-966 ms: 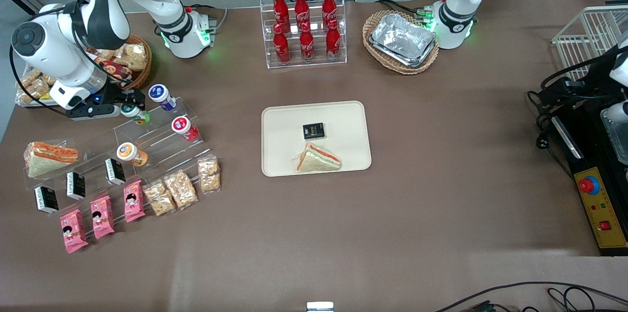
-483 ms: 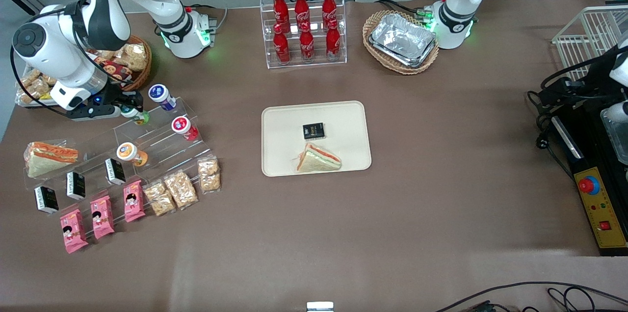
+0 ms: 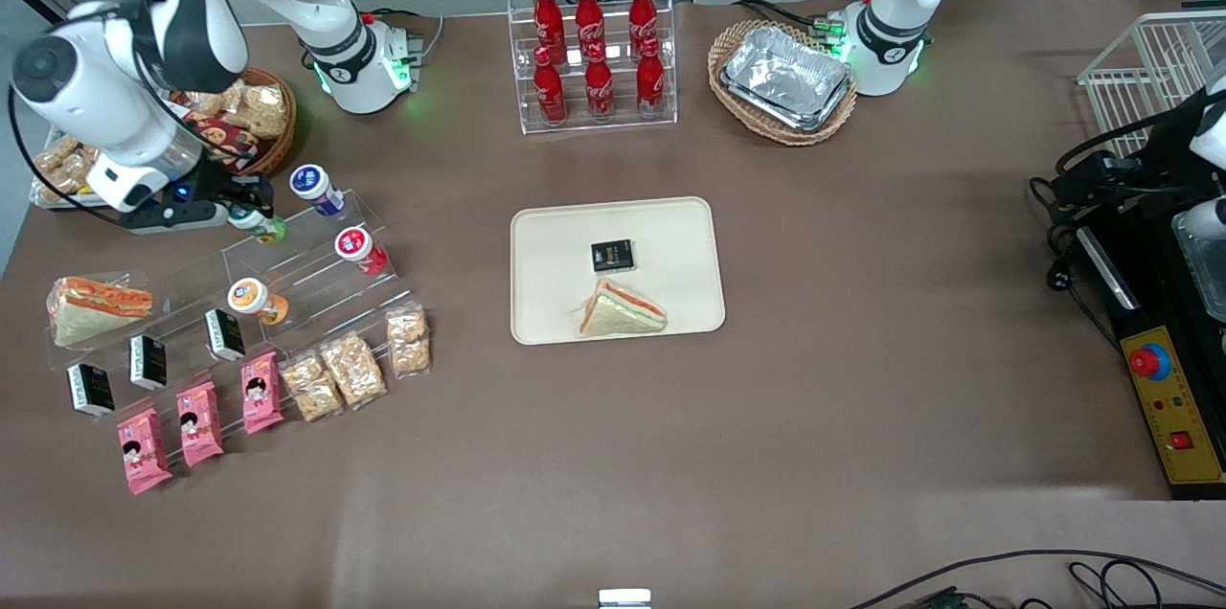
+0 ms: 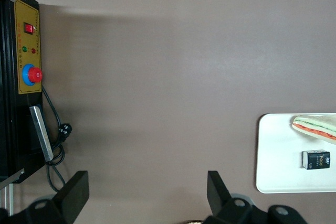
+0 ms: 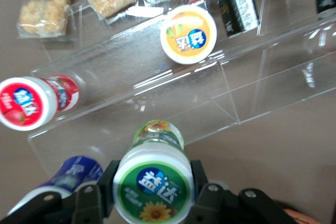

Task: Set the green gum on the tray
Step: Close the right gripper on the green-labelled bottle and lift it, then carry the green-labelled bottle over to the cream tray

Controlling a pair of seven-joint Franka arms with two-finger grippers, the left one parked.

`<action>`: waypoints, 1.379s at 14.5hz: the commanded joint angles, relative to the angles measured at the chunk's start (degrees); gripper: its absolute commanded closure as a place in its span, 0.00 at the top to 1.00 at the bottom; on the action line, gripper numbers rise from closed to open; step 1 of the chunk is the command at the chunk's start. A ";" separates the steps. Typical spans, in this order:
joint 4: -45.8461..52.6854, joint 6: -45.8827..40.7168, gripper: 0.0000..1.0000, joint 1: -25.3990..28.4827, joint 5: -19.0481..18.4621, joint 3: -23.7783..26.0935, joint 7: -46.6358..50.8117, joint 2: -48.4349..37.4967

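The green gum (image 5: 153,182) is a small yellow-green bottle with a white lid and a green label. My right gripper (image 5: 152,187) is shut on it, one finger on each side of the lid. In the front view the gripper (image 3: 247,214) holds the green gum (image 3: 261,225) at the top step of the clear acrylic stand (image 3: 287,274), toward the working arm's end of the table. The cream tray (image 3: 546,245) lies at the table's middle, carrying a black packet (image 3: 612,256) and a wrapped sandwich (image 3: 621,310). The tray also shows in the left wrist view (image 4: 278,150).
On the stand are a blue gum bottle (image 3: 316,189), a red one (image 3: 361,250), an orange one (image 3: 257,300) and black packets (image 3: 225,334). Pink and cracker packs (image 3: 350,368) lie nearer the camera. A snack basket (image 3: 251,116), cola rack (image 3: 594,54) and foil-tray basket (image 3: 785,80) stand farther away.
The gripper has shut on the green gum and moved very slightly away from the tray; the bottle has not yet come up off the stand.
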 commanded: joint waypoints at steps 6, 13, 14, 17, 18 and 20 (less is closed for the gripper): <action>24.89 -25.26 0.38 0.61 4.53 8.04 3.33 -2.13; 26.05 -22.30 0.38 0.44 12.27 29.30 29.95 3.21; 26.05 -19.41 0.38 0.52 12.45 32.28 33.29 5.32; 25.61 -10.45 0.38 0.52 11.84 39.06 40.68 13.31; 25.44 -7.37 0.38 0.70 11.75 40.13 42.36 16.39; 24.47 -2.09 0.38 0.96 10.70 41.54 44.21 20.79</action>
